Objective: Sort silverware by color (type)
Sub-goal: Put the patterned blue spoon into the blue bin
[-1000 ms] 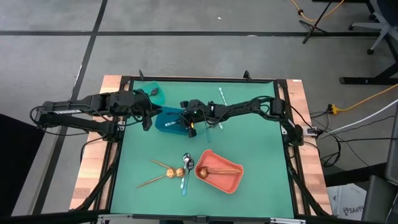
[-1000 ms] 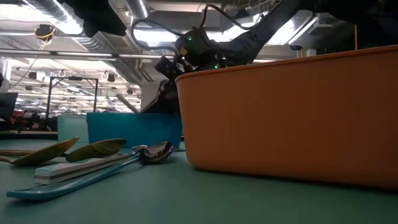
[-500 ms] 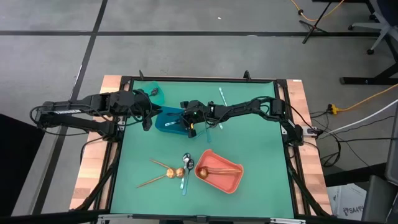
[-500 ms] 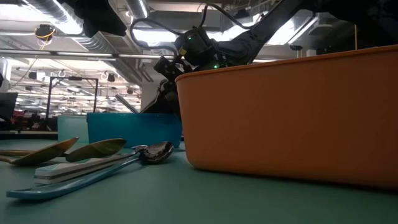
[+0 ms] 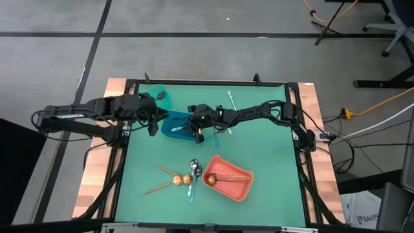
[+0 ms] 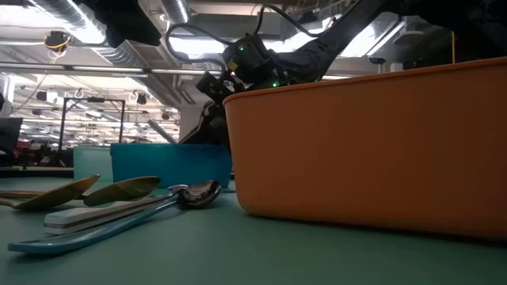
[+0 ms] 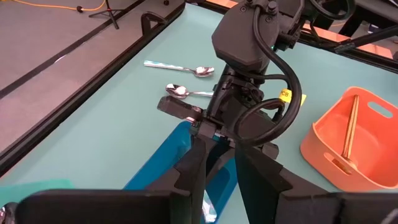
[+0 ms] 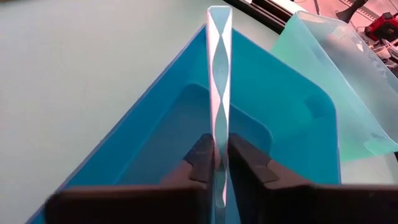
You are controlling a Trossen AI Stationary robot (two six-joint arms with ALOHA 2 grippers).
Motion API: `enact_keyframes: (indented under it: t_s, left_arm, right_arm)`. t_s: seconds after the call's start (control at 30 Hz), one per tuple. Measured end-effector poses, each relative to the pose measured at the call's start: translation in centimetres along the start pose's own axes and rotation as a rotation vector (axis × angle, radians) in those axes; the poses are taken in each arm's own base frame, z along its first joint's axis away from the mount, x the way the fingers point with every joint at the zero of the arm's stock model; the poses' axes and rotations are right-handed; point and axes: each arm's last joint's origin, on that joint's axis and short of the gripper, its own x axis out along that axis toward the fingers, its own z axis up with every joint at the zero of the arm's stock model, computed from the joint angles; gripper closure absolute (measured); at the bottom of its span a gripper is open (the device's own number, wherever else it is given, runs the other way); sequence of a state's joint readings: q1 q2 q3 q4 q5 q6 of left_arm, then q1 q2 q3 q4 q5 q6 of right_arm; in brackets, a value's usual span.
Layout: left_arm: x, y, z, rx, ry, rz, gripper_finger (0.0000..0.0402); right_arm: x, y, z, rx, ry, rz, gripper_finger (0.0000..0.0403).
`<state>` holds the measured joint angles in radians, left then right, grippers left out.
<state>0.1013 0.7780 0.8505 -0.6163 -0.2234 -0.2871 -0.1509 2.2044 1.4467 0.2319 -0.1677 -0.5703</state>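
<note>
Drop-off step. Right claw (image 8: 217,163) pinches a light-blue twisted-handle utensil (image 8: 219,93) directly over the blue bin (image 8: 155,118), handle between the fingers, not yet let go. Next: spread the fingers so it falls inside the walls, then lift clear. Left claw (image 7: 219,163) parked partly open, empty, just beside the same bin. Remaining spoons (image 5: 192,171) lie loose on the tabletop (image 5: 272,155), some near the coral bin (image 5: 240,191), others at the back.
</note>
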Motion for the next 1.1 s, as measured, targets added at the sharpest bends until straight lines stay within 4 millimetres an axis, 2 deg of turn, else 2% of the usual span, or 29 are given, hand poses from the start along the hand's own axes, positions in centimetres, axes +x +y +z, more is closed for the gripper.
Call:
enact_keyframes:
  t_s: [0.17, 0.3, 1.1]
  left_arm:
    - [0.00, 0.00, 0.00, 0.000, 0.000, 0.000, 0.0321]
    - [0.01, 0.00, 0.00, 0.000, 0.000, 0.000, 0.0321]
    - [0.02, 0.00, 0.00, 0.001, 0.001, 0.000, 0.0321]
  right_arm:
    - [0.00, -0.02, -0.01, 0.000, 0.000, -0.001, 0.0311]
    - [0.00, -0.01, -0.01, 0.000, 0.000, 0.000, 0.0294]
    - [0.00, -0.01, -0.01, -0.001, -0.001, 0.000, 0.0290]
